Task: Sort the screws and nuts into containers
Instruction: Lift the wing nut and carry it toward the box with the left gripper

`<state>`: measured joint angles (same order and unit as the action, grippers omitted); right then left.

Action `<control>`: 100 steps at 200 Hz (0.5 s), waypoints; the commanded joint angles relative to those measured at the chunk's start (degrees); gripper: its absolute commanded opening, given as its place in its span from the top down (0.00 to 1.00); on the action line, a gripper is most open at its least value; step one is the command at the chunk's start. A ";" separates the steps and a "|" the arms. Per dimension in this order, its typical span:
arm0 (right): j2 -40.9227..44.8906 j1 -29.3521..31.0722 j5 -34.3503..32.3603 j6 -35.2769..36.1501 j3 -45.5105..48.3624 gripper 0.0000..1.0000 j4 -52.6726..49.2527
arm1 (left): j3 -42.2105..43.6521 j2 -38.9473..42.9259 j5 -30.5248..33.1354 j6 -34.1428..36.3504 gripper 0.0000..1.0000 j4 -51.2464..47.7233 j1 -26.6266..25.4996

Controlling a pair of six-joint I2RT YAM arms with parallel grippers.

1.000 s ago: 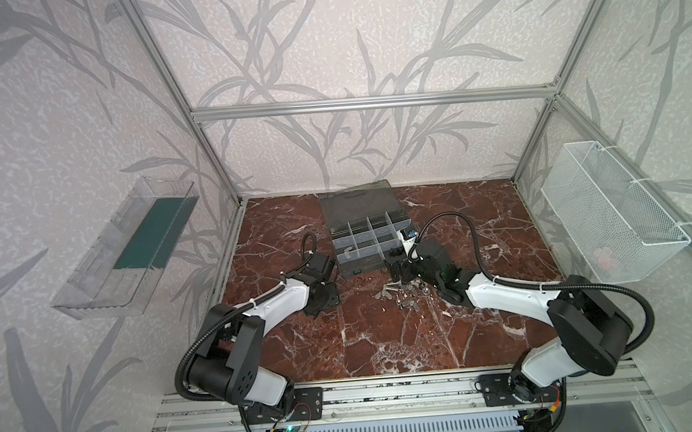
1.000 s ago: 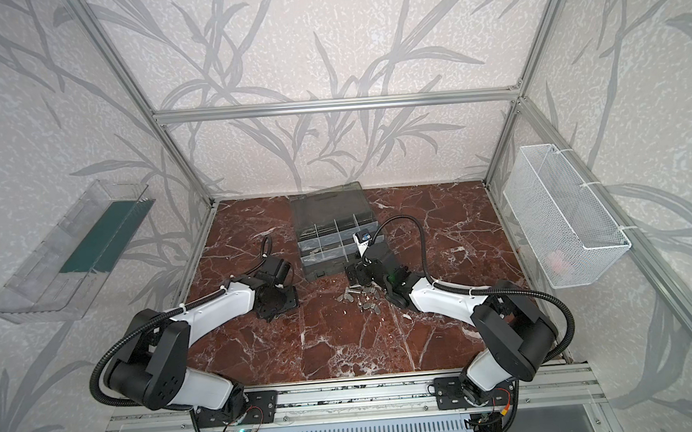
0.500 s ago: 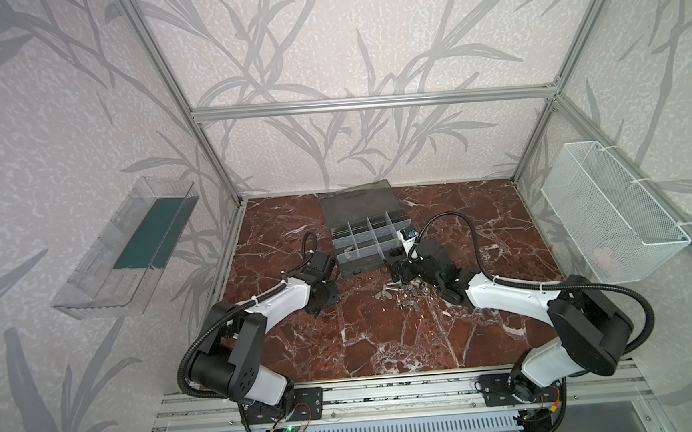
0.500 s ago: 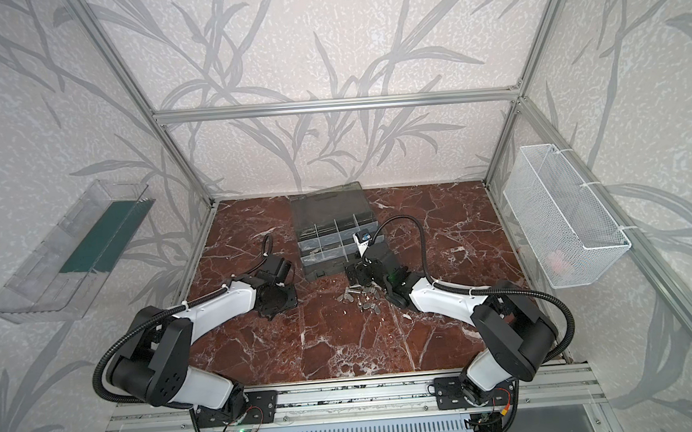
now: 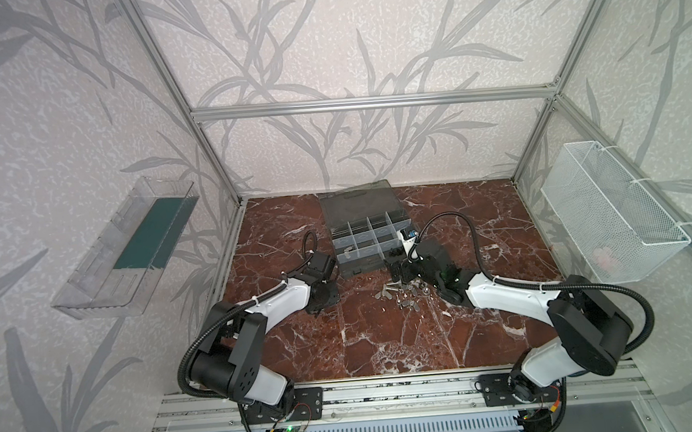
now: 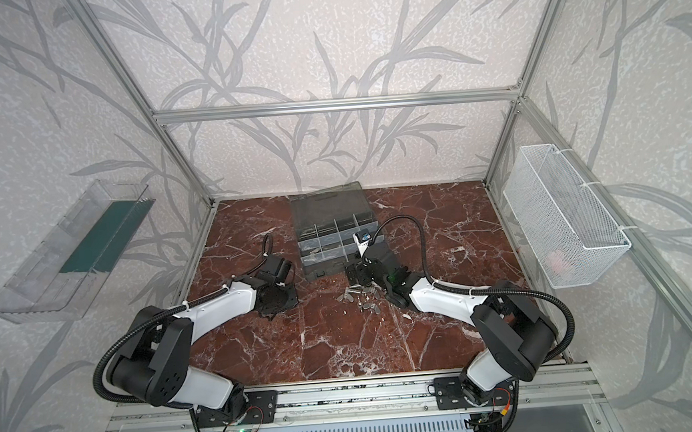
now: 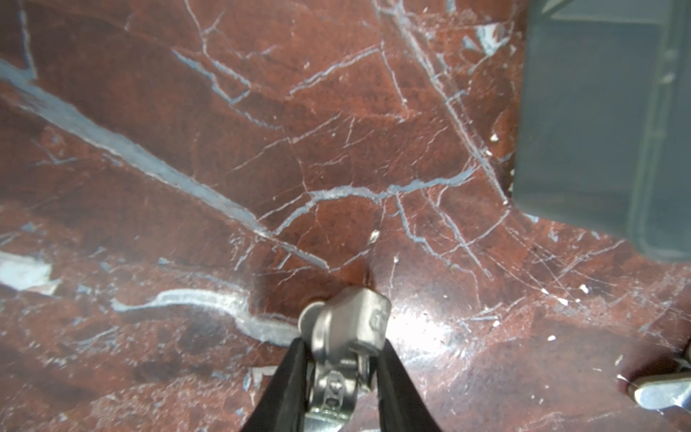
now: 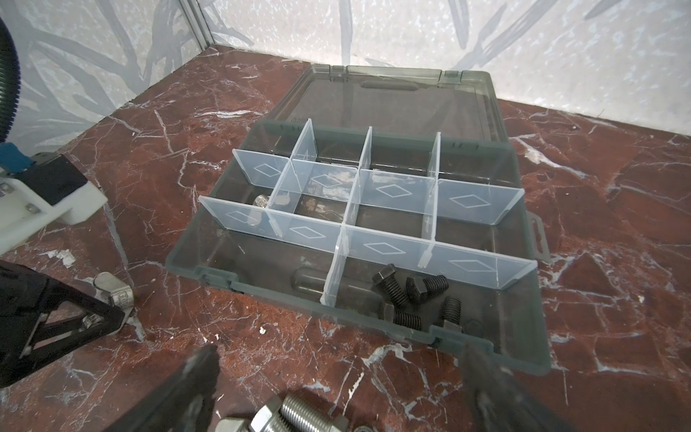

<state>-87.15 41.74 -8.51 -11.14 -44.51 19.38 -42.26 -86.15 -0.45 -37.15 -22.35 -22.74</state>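
On the red marble tabletop (image 5: 386,339), the left arm (image 5: 275,305) and right arm (image 5: 504,293) reach low toward the open organizer case (image 5: 360,268); the right gripper (image 8: 338,355) hangs spread wide over loose silver fasteners (image 5: 404,296); the left gripper (image 7: 342,359), beside the case, apparently pinches a silver wing nut (image 7: 351,318); black bolts (image 8: 415,295) lie inside.

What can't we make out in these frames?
- Both top views: loose fasteners too small to tell types.
- Right wrist view: silver bolt cut off by the frame edge; items behind translucent dividers blurred.
- Left wrist view: wing nut partly hidden by fingers and the frame edge.
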 commanded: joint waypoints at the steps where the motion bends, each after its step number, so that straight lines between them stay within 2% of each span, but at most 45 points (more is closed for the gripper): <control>1: 1.10 0.36 -0.10 -0.74 -0.05 0.01 0.11 | 1.58 -2.13 -2.09 -0.92 0.70 0.32 -0.24; 100: 0.92 0.36 -0.27 -0.73 -0.07 0.01 0.14 | -1.84 -6.69 -3.88 -1.88 0.70 2.71 -2.43</control>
<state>-87.15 41.74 -8.51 -11.16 -44.51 19.38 -44.31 -89.38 -2.09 -37.65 -17.87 -23.77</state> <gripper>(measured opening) 0.991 0.298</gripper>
